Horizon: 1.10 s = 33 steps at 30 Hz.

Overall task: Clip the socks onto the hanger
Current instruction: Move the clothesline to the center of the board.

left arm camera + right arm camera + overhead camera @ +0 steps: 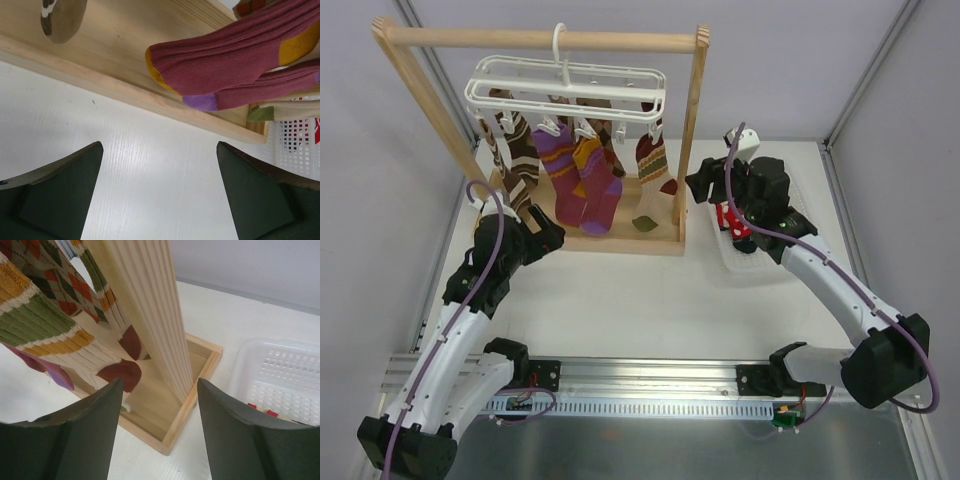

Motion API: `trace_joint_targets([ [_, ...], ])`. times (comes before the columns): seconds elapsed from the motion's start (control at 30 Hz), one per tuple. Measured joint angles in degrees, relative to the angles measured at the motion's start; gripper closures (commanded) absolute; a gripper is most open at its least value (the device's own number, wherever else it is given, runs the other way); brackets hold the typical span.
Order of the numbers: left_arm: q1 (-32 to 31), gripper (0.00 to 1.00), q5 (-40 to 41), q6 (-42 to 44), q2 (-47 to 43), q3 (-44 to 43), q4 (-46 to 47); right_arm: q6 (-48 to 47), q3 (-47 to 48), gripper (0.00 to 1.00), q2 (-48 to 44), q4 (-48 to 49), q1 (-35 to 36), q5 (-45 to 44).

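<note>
The white hanger (565, 85) is hanging by its hook from the wooden bar (540, 40). Its clips are holding a brown wavy-striped sock (518, 165), a magenta pair (582, 178) and a banded cream sock (653, 165). A red sock (732, 222) is lying in the white basket (740, 262).
</note>
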<state>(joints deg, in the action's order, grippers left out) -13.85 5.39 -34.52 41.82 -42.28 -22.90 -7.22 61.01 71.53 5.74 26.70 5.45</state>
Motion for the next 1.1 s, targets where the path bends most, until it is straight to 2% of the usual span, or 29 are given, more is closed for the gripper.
trace_joint_targets([
  [0.17,1.8,0.01,0.5,-3.0,3.0,0.0,-0.2,1.0,-0.2,0.41,1.5,0.1,1.4,-0.3],
  [0.27,3.7,0.01,0.9,-5.0,3.6,0.2,-0.3,1.0,1.1,0.44,5.6,-0.1,2.4,-0.7],
  [0.47,8.0,0.01,3.4,-10.0,2.9,2.1,-0.4,0.4,8.8,0.53,16.1,-1.0,2.8,-5.6],
  [0.7,14.8,0.01,9.7,-16.1,4.6,2.5,-0.3,-1.2,17.3,0.61,22.4,-1.1,2.4,-8.5],
  [0.93,21.3,0.02,15.5,-23.3,13.6,2.5,0.6,-2.7,25.5,0.62,31.3,2.2,0.1,-5.3],
  [1.1,26.9,0.06,14.5,-24.9,23.8,2.4,5.0,-3.7,29.7,0.63,35.7,3.9,-0.9,-2.8],
])
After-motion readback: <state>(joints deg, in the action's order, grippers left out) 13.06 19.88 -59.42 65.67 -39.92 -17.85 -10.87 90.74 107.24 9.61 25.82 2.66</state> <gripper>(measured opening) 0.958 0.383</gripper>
